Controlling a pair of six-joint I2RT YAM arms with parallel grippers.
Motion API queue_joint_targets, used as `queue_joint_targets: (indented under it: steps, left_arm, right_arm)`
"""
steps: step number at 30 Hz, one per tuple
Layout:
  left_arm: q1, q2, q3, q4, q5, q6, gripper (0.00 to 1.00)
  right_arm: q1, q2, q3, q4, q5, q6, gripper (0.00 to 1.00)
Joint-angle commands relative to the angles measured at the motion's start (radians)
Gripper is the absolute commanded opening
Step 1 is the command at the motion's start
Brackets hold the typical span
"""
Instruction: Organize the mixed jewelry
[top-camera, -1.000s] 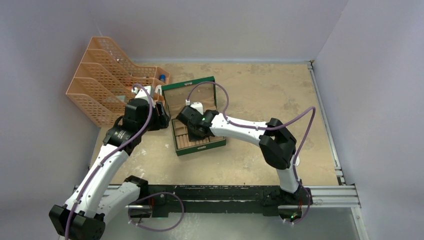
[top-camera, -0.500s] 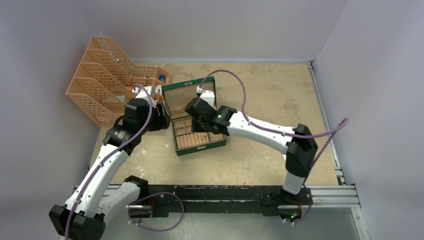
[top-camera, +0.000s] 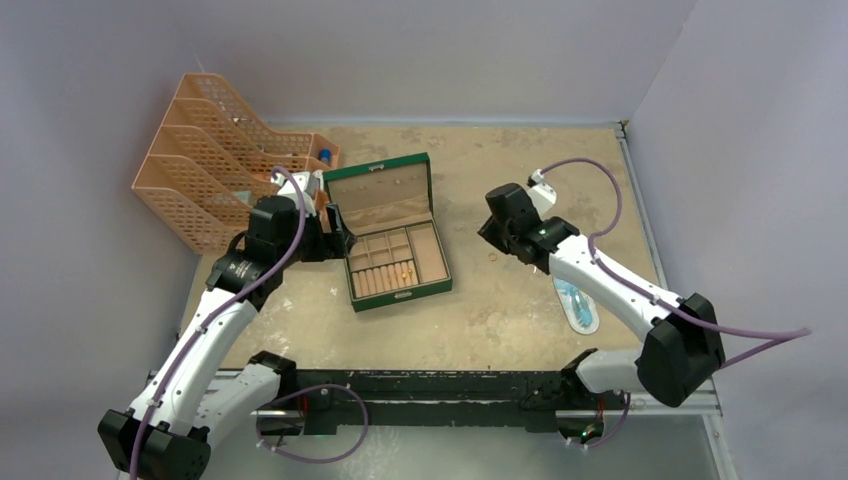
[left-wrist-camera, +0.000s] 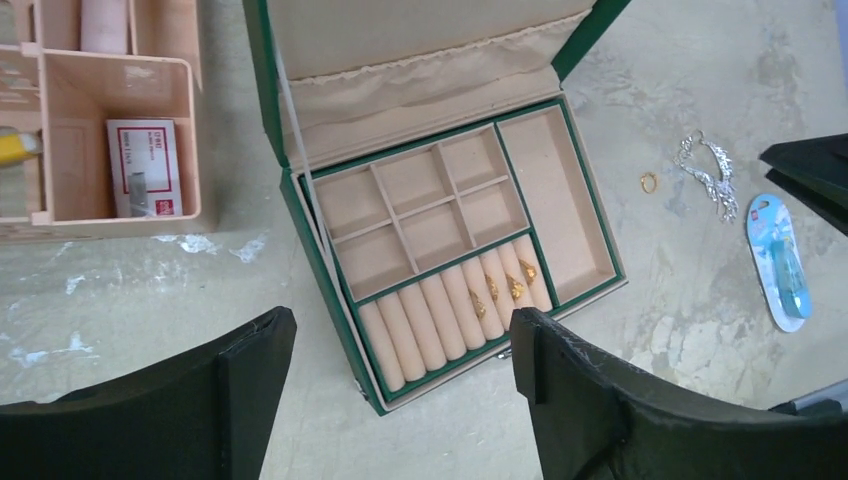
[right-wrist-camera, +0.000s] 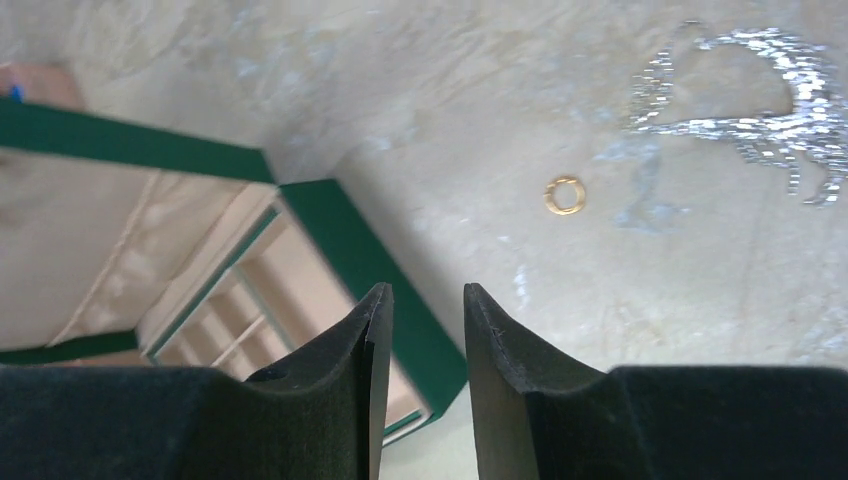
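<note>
Peach rack (top-camera: 200, 160) far left, left gripper (left-wrist-camera: 400, 320) spread wide, empty, above green box (left-wrist-camera: 325, 285) with gold rings (left-wrist-camera: 497, 289) on its rolls, loose ring (right-wrist-camera: 565, 194) and silvery chain (right-wrist-camera: 760, 110) on table (top-camera: 520, 180) just right, right gripper (right-wrist-camera: 425, 295) slightly parted, empty, near them.

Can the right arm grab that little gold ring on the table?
Probably yes. The gold ring lies alone on bare table, clear of the green box and silver chain, and the right arm has empty, slightly parted jaws.

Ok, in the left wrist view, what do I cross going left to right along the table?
From the left: orange organizer → green box → gold ring → silver chain tangle → light-blue packet.
</note>
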Motion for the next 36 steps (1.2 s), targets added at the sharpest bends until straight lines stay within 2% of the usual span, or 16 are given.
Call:
queue_joint_targets:
  steps: [1,6,11,22,28,36]
  left_arm:
    - [0.007,-0.002,0.011,0.062,0.052,0.024,0.8]
    - [0.007,-0.009,0.009,0.07,0.081,0.036,0.75]
    - [0.007,-0.014,0.008,0.073,0.076,0.036,0.74]
    - [0.007,-0.017,0.007,0.074,0.065,0.039,0.73]
    - [0.007,-0.024,0.008,0.073,0.053,0.038,0.73]
    - [0.007,-0.029,0.008,0.071,0.046,0.036,0.73]
  right_arm:
    - [-0.066,0.003,-0.068,0.035,-0.022,0.016,0.35]
    - [-0.097,0.056,-0.125,0.031,0.024,0.011,0.34]
    - [-0.122,0.128,-0.158,0.097,0.02,-0.052,0.31]
    - [-0.128,0.334,-0.025,0.14,-0.02,-0.145,0.32]
    - [-0.126,0.366,-0.005,0.136,-0.013,-0.146,0.23]
    - [-0.126,0.41,0.006,0.122,-0.011,-0.139,0.2]
